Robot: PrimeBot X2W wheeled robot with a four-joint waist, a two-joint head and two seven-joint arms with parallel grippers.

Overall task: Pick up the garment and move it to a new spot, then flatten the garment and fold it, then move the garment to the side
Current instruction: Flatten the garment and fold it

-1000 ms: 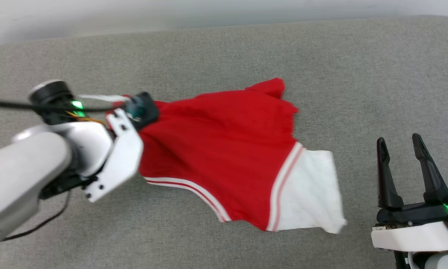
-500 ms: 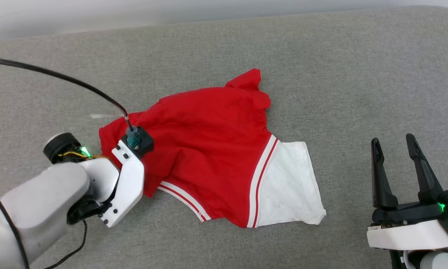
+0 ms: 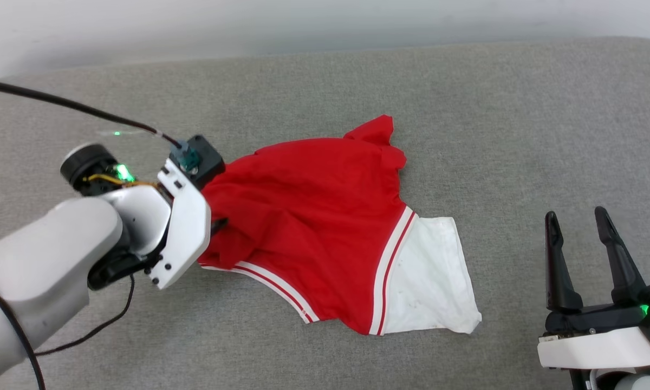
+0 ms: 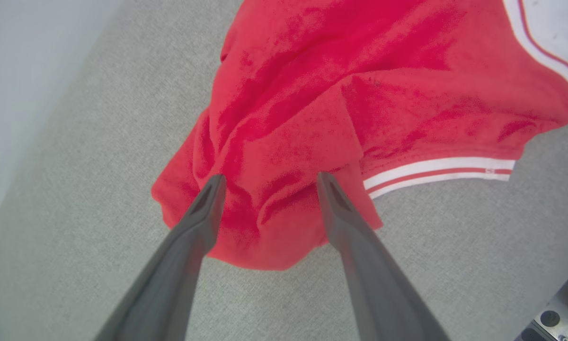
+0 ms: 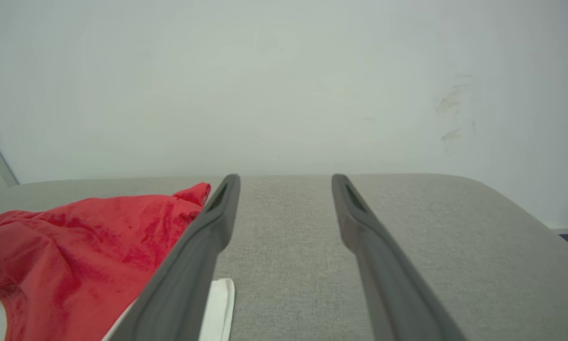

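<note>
- The left gripper (image 4: 270, 180) has its jaws wide apart. Its two fingers (image 4: 203, 222) hover above the red cloth and clamp nothing.
- The right gripper (image 3: 575, 214) also has its jaws wide apart and empty. It hovers over bare surface, well apart from the cloth.
- The garment (image 3: 314, 216) lies crumpled on the grey padded surface (image 3: 520, 135), near its middle. One white sleeve (image 3: 428, 276) spreads toward the right gripper, and the striped trim (image 3: 271, 276) runs along the near edge. No lettering shows on the upper face.
- Step in hand, as judged: the placing at a new spot looks finished, because the cloth rests on the surface unheld. Flattening is not yet begun.
- The next move calls for moving the left fingers to the right over the garment to take hold of it again. Each gripper then takes an opposite edge and draws the cloth taut.
- Containers: the garment rests directly on the surface, inside no bin, tray or basket.
</note>
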